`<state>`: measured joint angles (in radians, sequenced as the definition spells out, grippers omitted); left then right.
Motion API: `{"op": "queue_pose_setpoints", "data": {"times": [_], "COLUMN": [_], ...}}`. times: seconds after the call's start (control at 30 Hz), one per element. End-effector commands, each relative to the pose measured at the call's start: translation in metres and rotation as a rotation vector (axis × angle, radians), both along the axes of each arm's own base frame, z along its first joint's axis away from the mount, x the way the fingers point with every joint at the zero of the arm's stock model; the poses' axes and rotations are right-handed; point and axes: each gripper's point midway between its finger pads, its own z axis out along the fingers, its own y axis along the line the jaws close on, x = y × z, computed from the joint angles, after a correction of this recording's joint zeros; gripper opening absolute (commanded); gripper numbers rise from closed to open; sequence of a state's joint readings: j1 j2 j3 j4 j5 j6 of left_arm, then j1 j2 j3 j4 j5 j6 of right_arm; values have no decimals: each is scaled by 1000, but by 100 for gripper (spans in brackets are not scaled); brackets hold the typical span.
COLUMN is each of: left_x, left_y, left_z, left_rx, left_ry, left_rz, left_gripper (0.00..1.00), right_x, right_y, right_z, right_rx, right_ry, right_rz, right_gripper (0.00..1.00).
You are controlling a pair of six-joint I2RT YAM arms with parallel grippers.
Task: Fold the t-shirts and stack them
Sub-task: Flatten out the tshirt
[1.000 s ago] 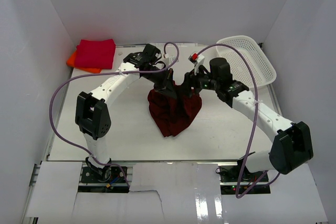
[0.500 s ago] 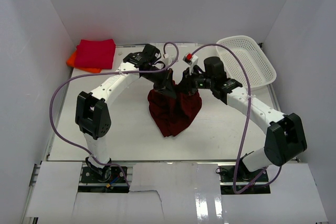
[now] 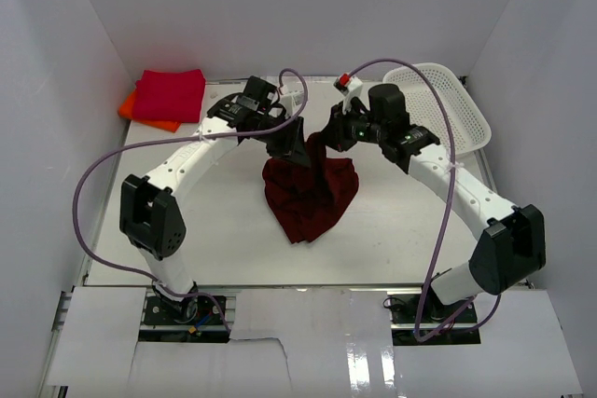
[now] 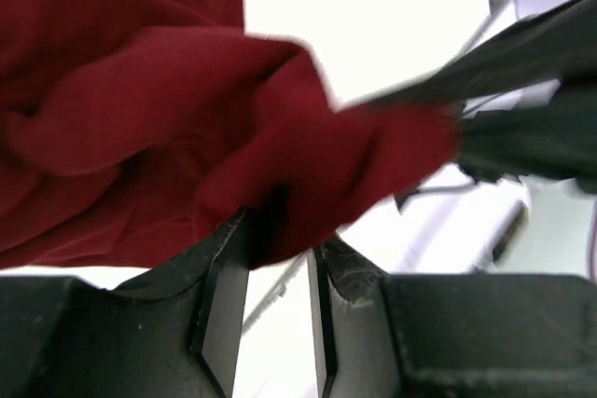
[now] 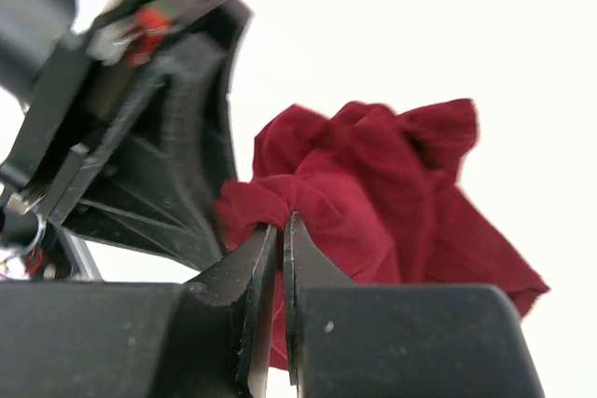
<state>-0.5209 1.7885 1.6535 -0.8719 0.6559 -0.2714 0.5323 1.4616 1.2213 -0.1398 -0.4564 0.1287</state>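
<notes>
Your left gripper (image 4: 278, 232) has loosened, jaws parted; the right gripper (image 5: 280, 226), just beside it, pinches the crumpled dark maroon cloth t-shirt (image 3: 308, 198) hanging below.

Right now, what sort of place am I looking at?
Probably a robot test booth: plain white walls box in a table, two robot arms stand bolted at its near edge, and they handle a maroon shirt.

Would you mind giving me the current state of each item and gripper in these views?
maroon t-shirt: bunched, unfolded, top pinched up
crimson t-shirt: folded, lying on the orange t-shirt
orange t-shirt: underneath, mostly covered
basket: empty
left gripper: open, maroon cloth at its tips
right gripper: shut on the maroon t-shirt
</notes>
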Motion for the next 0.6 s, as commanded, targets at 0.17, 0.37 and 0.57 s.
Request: {"op": "queue_pose_setpoints", "data": {"times": [0.17, 0.37, 0.57], "left_x": [21, 10, 12], "left_y": [38, 43, 50], "left_z": [92, 97, 60], "left_rx": [-90, -141, -188], "left_ry": [-418, -523, -641], "left_rz": [214, 191, 248], "left_gripper": [47, 59, 56], "right_x": [39, 43, 42], "right_y": [-26, -26, -27], "right_z": [121, 180, 205], "right_rx": [46, 85, 121], "right_ry": [-171, -250, -275], "right_rz": [-173, -177, -179], "right_gripper": [8, 8, 8]}}
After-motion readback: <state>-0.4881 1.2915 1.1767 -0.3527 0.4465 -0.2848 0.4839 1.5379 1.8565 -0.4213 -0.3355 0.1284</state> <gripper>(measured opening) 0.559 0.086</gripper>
